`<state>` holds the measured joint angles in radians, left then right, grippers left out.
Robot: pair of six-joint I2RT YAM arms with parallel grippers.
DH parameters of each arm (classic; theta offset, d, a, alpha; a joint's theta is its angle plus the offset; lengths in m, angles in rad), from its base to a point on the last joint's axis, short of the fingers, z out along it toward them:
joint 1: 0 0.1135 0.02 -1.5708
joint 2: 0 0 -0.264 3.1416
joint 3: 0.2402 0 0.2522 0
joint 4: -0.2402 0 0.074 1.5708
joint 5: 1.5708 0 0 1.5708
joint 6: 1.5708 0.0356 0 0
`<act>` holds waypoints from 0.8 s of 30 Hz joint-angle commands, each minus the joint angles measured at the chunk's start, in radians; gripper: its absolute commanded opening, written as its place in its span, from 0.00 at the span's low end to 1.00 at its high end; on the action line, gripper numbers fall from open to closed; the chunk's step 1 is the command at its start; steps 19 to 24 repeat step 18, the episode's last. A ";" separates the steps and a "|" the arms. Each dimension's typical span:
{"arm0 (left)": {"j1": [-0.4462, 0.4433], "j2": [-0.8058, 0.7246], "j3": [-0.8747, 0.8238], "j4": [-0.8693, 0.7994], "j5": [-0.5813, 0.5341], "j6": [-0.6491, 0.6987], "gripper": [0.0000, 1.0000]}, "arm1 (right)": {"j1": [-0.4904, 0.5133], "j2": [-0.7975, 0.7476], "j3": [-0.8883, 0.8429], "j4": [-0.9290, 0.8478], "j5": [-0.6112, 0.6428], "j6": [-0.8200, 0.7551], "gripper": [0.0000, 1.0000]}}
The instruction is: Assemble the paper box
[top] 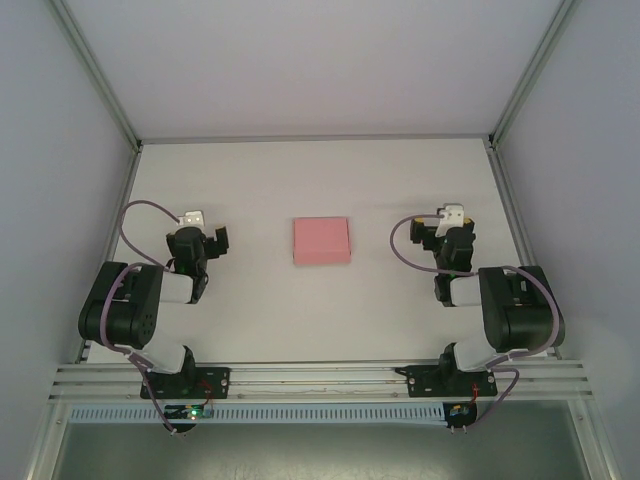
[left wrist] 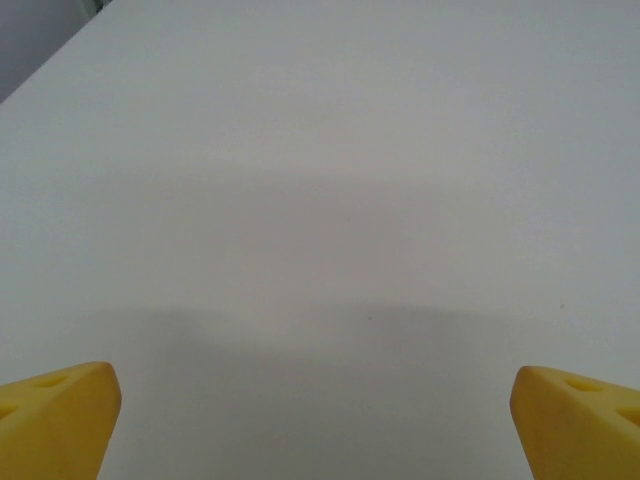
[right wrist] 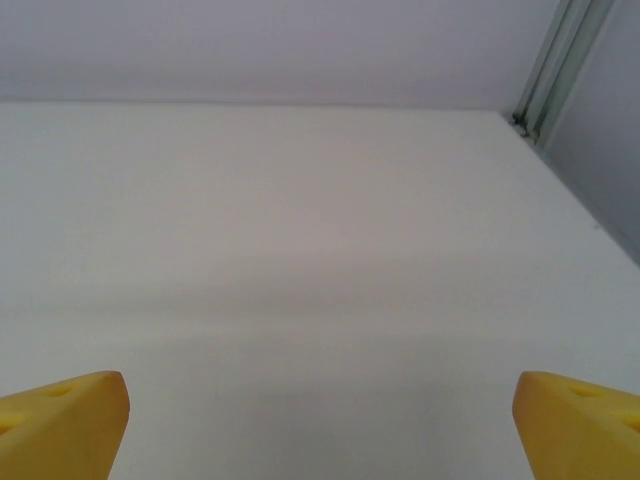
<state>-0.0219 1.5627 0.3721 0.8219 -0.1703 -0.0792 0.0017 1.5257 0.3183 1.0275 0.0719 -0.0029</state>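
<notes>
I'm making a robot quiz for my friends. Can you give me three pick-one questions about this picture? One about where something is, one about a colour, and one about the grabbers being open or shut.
1. Where is the paper box?
A) in the middle of the table, between the two arms
B) in the far left corner
C) hanging off the near edge

2. What colour is the paper box?
A) blue
B) pink
C) green

3. How are the left gripper and the right gripper?
A) both shut
B) both open
C) one is shut on the box

Answers:
1. A, as the top view shows it lying flat midway between the arms, touching neither.
2. B, since it is plainly pink against the white table.
3. B, because each wrist view shows yellow fingers far apart with nothing between them.
</notes>
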 commanded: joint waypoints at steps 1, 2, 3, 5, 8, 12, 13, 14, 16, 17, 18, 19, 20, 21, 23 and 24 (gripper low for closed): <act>0.008 0.000 0.005 0.092 0.005 0.015 1.00 | -0.002 -0.010 0.008 0.005 -0.050 0.021 0.98; 0.008 0.003 0.004 0.105 0.004 0.016 1.00 | -0.002 -0.001 0.004 0.029 -0.051 0.023 0.98; 0.008 -0.006 0.007 0.081 0.005 0.015 1.00 | -0.002 0.000 0.001 0.037 -0.050 0.024 0.98; 0.008 -0.005 0.008 0.082 0.006 0.015 1.00 | -0.002 -0.008 0.005 0.016 -0.052 0.021 0.98; 0.006 -0.007 0.008 0.074 0.005 0.014 1.00 | -0.002 -0.006 0.006 0.015 -0.053 0.021 0.98; 0.008 -0.006 0.007 0.078 0.005 0.015 1.00 | -0.002 -0.006 0.007 0.013 -0.053 0.020 0.98; 0.008 -0.007 0.009 0.072 0.005 0.014 1.00 | -0.002 -0.007 0.007 0.013 -0.053 0.020 0.98; 0.008 -0.007 0.010 0.074 0.005 0.015 1.00 | -0.002 -0.006 0.008 0.013 -0.053 0.021 0.98; 0.008 -0.006 0.009 0.073 0.006 0.015 1.00 | -0.002 -0.006 0.012 0.013 -0.052 0.021 0.98; 0.008 -0.008 0.010 0.074 0.006 0.015 1.00 | -0.002 -0.007 0.007 0.013 -0.052 0.020 0.98; 0.008 -0.007 0.010 0.074 0.006 0.015 1.00 | -0.002 -0.008 0.008 0.013 -0.052 0.020 0.98; 0.008 -0.007 0.010 0.074 0.006 0.015 1.00 | -0.002 -0.008 0.008 0.013 -0.052 0.020 0.98; 0.008 -0.007 0.010 0.074 0.006 0.015 1.00 | -0.002 -0.008 0.008 0.013 -0.052 0.020 0.98; 0.008 -0.007 0.010 0.074 0.006 0.015 1.00 | -0.002 -0.008 0.008 0.013 -0.052 0.020 0.98; 0.008 -0.007 0.010 0.074 0.006 0.015 1.00 | -0.002 -0.008 0.008 0.013 -0.052 0.020 0.98; 0.008 -0.007 0.010 0.074 0.006 0.015 1.00 | -0.002 -0.008 0.008 0.013 -0.052 0.020 0.98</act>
